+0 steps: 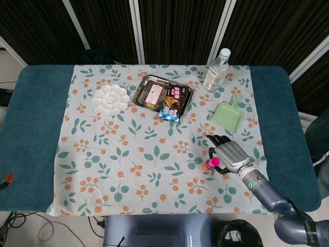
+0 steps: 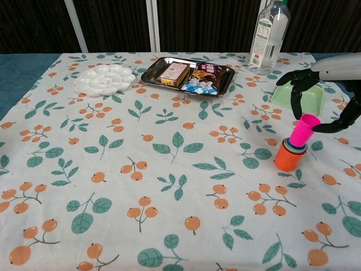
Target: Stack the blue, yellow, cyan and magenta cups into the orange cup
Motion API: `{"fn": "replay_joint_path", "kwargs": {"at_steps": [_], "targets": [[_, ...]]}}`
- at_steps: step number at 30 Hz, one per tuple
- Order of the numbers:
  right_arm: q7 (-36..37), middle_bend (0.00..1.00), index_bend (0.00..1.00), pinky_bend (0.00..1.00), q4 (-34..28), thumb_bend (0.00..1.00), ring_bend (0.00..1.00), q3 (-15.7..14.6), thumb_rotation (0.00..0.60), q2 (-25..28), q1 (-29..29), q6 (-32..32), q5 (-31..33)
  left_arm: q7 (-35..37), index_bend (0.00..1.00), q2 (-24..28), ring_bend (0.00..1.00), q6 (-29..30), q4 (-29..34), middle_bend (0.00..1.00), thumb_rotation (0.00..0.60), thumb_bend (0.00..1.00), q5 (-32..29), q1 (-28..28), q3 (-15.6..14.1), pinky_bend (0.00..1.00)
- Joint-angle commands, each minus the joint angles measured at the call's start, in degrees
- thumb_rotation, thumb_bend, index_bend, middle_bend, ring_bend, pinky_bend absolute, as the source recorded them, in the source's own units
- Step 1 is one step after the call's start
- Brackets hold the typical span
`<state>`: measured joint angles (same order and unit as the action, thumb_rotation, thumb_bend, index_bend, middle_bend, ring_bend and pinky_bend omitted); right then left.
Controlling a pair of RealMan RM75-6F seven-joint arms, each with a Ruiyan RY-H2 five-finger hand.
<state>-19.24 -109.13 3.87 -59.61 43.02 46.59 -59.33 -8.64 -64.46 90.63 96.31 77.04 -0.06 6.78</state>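
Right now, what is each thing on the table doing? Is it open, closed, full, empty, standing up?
Magenta plastic cup: tilted, partly in the stack, pinched by the right hand.
Orange plastic cup: upright, other cups nested inside.
Clear plastic bottle: upright, cap on in the head view.
Dark metal tray: flat, holding snack packets.
White flower-shaped palette: flat, wells empty.
Green plastic dustpan: lying flat, empty.
Left hand: just its tip in view, at the left edge of the head view.

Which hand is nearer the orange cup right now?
Right. The right hand is just above the orange plastic cup, pinching the magenta plastic cup whose base sits in the nested stack. The left hand's tip appears at the left edge of the head view.
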Motion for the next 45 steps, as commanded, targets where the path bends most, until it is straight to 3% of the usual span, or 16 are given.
{"fn": "replay_joint_path", "kwargs": {"at_steps": [1,16,24,27,31,38,45], "targets": [[0.3,0.0,0.5,0.12,0.3,0.43,0.06,-0.1,0.6,-0.2,-0.1,0.0,-0.1,0.0,0.2,0.0,0.0,0.0,0.0,0.1,0.6,0.19,0.0,0.0,0.0,0.0],[1.0,0.0,0.48,0.11,1.5,0.43,0.06,-0.5,0.6,-1.6,0.0,-0.4,-0.2,0.1,0.2,0.0,0.0,0.1,0.0,0.1,0.6,0.19,-0.1,0.1,0.0,0.0],[0.9,0.0,0.11,0.12,1.9,0.43,0.06,-1.3,0.6,-2.1,0.2,-1.5,0.9,0.2,0.2,0.1,0.0,0.0,0.0,0.1,0.6,0.19,-0.1,0.1,0.1,0.0],[1.0,0.0,0.05,0.11,2.0,0.43,0.06,-1.3,0.6,-2.1,0.3,-1.5,1.3,0.2,0.2,0.1,0.0,0.1,0.0,0.1,0.6,0.19,0.0,0.1,0.1,0.0],[1.0,0.0,0.05,0.12,1.7,0.43,0.06,-0.9,0.6,-1.9,-0.1,-0.1,1.0,0.3,0.2,0.1,0.0,0.1,0.0,0.1,0.6,0.19,-0.1,0.1,0.1,0.0],[1.1,0.0,0.04,0.09,-1.3,0.43,0.03,0.3,0.6,0.3,-4.4,10.8,-3.8,0.3,0.2,0.0,0.0,0.0,0.0,0.1,0.6,0.19,0.1,-0.1,0.1,0.0],[1.3,0.0,0.04,0.09,-3.2,0.43,0.0,-2.0,0.6,1.2,-13.2,25.6,-11.4,0.5,0.2,0.1,0.0,0.3,0.3,0.1,0.6,0.19,0.3,0.1,0.1,0.0]]}}
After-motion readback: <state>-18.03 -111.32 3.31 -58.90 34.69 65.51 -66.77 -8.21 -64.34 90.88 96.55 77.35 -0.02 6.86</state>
